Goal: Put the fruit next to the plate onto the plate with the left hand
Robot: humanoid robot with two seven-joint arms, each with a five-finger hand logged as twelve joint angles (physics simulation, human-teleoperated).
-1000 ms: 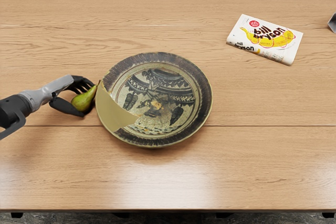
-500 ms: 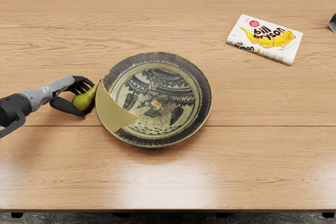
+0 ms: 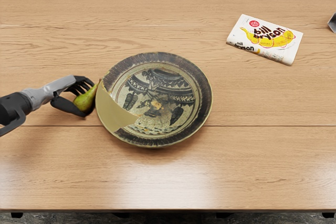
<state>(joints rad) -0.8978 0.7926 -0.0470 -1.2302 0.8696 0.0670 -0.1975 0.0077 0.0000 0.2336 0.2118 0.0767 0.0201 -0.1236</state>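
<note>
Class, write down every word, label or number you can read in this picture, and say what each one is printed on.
"bill bryson": large black letters on the cover of the book.
"bryson": smaller, along the book's near edge, partly blurred.
Red round sticker on the cover: too small to read.
The plate, the pear and the left hand bear no text.

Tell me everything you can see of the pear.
The pear is small and yellow-green, smooth-skinned, whole as far as it shows. It sits tilted, narrow end up and pointing at the left rim of the plate, just outside it; whether it touches the rim cannot be told. The left hand curls its black fingers around the wide end, grasping it. Whether it rests on the table or is lifted is unclear.
</note>
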